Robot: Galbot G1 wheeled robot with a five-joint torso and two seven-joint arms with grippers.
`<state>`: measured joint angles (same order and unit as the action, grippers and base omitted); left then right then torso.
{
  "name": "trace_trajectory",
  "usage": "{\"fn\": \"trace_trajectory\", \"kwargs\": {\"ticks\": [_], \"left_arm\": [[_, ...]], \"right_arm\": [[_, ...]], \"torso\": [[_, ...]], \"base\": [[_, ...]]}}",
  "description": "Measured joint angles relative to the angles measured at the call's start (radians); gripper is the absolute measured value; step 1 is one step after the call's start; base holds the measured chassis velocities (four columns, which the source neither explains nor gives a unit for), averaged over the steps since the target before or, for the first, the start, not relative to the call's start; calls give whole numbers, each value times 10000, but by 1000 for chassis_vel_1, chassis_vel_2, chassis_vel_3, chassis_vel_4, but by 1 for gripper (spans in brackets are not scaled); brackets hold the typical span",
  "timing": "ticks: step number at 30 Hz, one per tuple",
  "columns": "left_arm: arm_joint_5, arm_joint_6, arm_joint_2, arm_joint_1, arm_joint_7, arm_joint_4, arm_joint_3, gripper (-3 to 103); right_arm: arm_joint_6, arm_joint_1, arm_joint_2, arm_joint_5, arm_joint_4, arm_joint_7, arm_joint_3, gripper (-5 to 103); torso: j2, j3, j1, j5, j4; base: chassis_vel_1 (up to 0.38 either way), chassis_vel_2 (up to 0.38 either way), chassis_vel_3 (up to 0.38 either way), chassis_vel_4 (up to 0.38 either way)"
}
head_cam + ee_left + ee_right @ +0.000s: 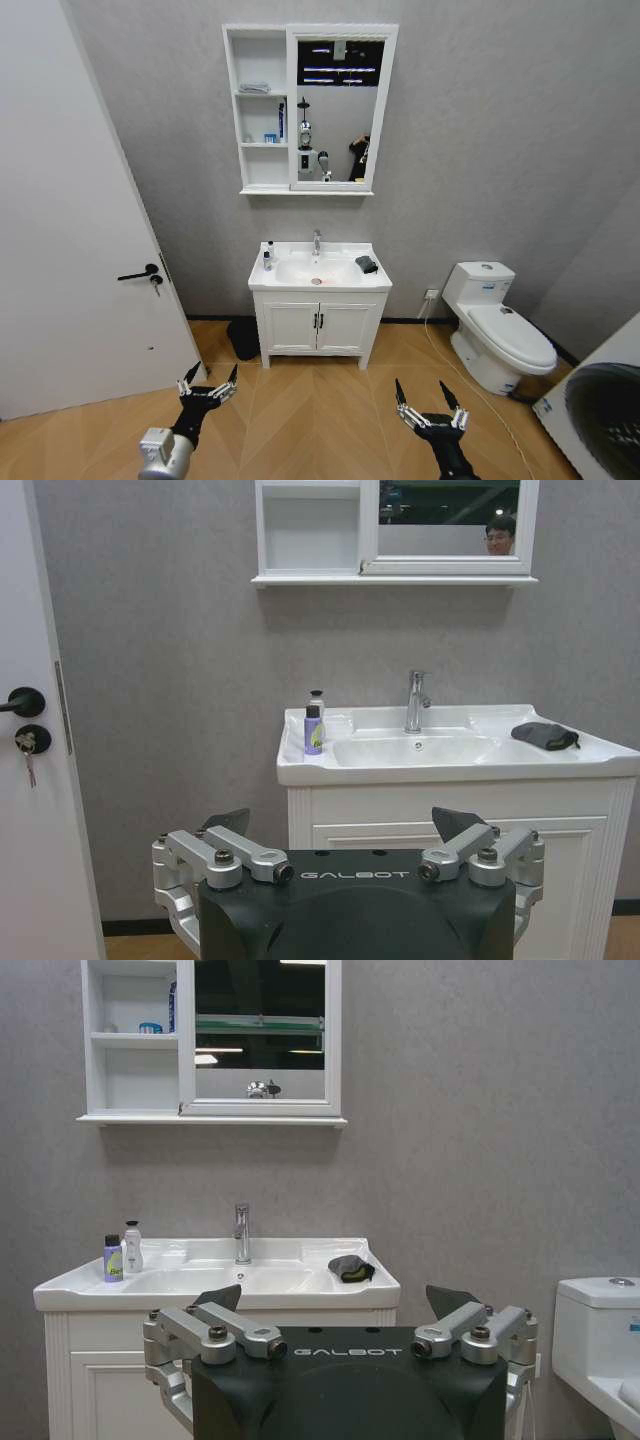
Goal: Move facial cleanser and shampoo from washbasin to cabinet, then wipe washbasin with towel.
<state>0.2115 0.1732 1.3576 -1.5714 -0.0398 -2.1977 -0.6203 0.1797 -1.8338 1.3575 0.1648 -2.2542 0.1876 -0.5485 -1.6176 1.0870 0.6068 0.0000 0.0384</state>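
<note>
Head view: washbasin (pixel 320 272) seen far ahead under the cabinet (pixel 310 108); two bottles (pixel 267 256) at its left rim, towel (pixel 366 264) at right. Left end effector (pixel 208 384) and right end effector (pixel 430 404) held low near, both spread wide, empty.

Left wrist view: purple bottle (pixel 313 730) and white bottle (pixel 317 703) stood left of tap (pixel 416 700).

Right wrist view: towel (pixel 350 1268) laid right of bowl.

White ceramic washbasin (pixel 345 281): 2 small bottles (pixel 267 257) upright at left rear, dark folded towel (pixel 366 264) right; white wall cabinet (pixel 257 110) above.

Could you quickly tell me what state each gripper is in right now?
Left gripper: open, holding nothing.
Right gripper: open, holding nothing.
</note>
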Motion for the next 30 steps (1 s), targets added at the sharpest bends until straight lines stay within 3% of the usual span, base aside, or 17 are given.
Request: {"fn": "trace_trajectory", "kwargs": {"ticks": [17, 18, 21, 30], "left_arm": [[-117, -46, 98, -14, -33, -26, 180, 100], [-117, -47, 88, -7, -33, -26, 194, 103], [-117, -47, 76, 2, -33, -15, 234, 97], [-126, -47, 104, 54, -34, 92, 337, 100]], "right_arm": [[-169, 33, -5, 56, -59, 9, 196, 100], [-168, 30, -1, 60, -65, 8, 192, 100], [-151, 31, 5, 73, -66, 8, 173, 100], [-134, 57, 8, 18, -1, 33, 182, 100]], "torso": [[-2, -1, -4, 0, 1], [-1, -1, -3, 0, 0], [-2, -1, -4, 0, 0], [1, 1, 4, 0, 1]], "base": [[-17, 14, 14, -17], [-117, 89, 143, -115], [-155, 159, 158, -167], [-215, 217, 237, -231]]}}
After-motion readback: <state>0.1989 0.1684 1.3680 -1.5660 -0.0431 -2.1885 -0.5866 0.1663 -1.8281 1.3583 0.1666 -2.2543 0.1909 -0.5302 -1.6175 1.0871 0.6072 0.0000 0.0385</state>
